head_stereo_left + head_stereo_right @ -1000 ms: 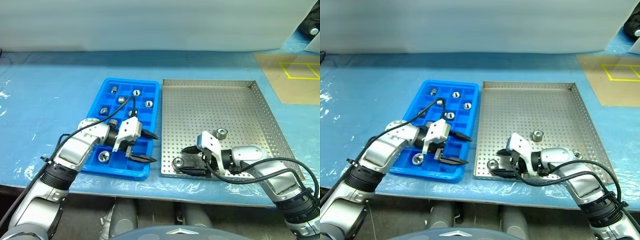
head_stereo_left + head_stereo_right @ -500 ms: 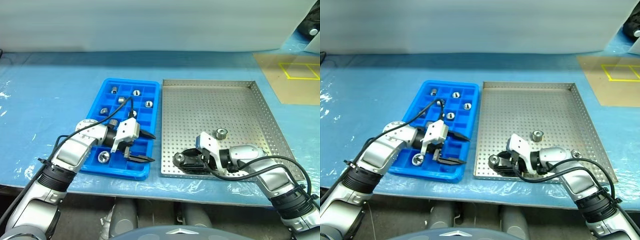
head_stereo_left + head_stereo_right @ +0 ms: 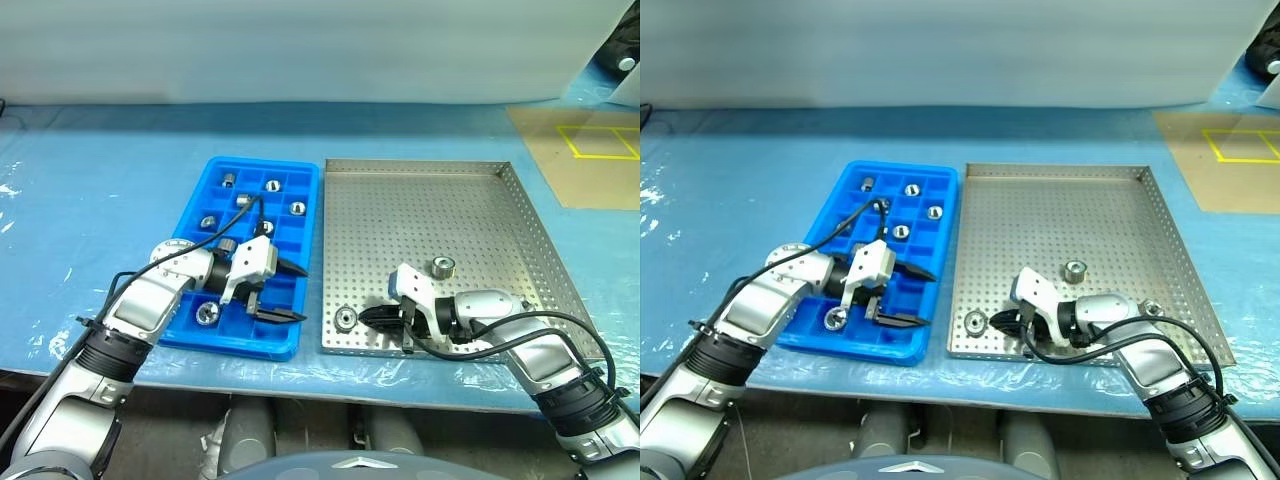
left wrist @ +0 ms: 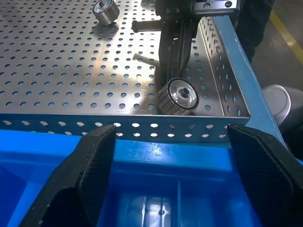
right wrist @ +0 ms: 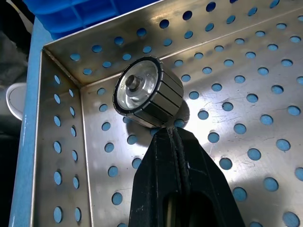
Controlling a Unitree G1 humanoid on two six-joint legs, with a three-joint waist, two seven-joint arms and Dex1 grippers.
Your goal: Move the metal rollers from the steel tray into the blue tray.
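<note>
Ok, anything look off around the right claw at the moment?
Yes. The right claw is shut with nothing between its fingers: the roller it was reaching for stands on its end just past the fingertips, in the near corner of the steel tray beside the blue tray. It looks like a missed grasp.

Silver arms, black cables, white wrist blocks, 2 black-fingered left pincer (image 3: 290, 293)
</note>
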